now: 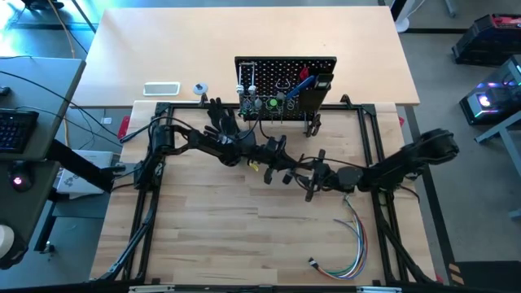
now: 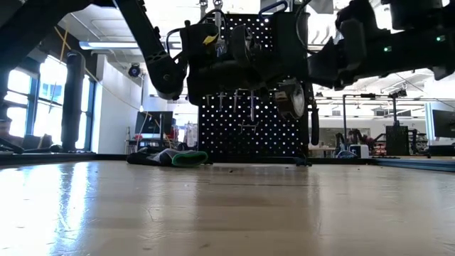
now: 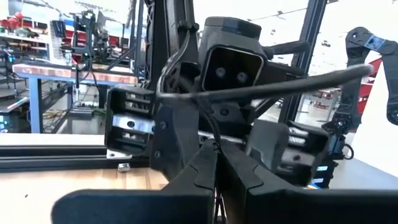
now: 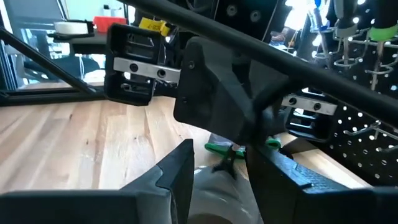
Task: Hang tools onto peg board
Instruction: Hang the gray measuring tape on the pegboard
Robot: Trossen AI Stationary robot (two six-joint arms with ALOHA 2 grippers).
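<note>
Up at the table's far edge I see the one peg board [image 1: 285, 85] standing upright, with tools [image 1: 273, 102] hanging on it. Just in front, mid-table, my left gripper [image 1: 281, 167] has its fingers pressed together with nothing seen between them. My right gripper [image 4: 214, 165] faces it with jaws apart around a clear-handled tool [image 4: 227, 150]; one wire bundle [image 1: 346, 248] lies nearer.

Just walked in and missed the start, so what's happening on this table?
Two robot arms meet above the wooden table, just in front of the peg board, which already carries several tools. The left claw is shut; the right claw faces it, partly open around something clear and greyish that I cannot identify. A black glove lies beside the board and a bundle of coloured wires nearer the front.
</note>
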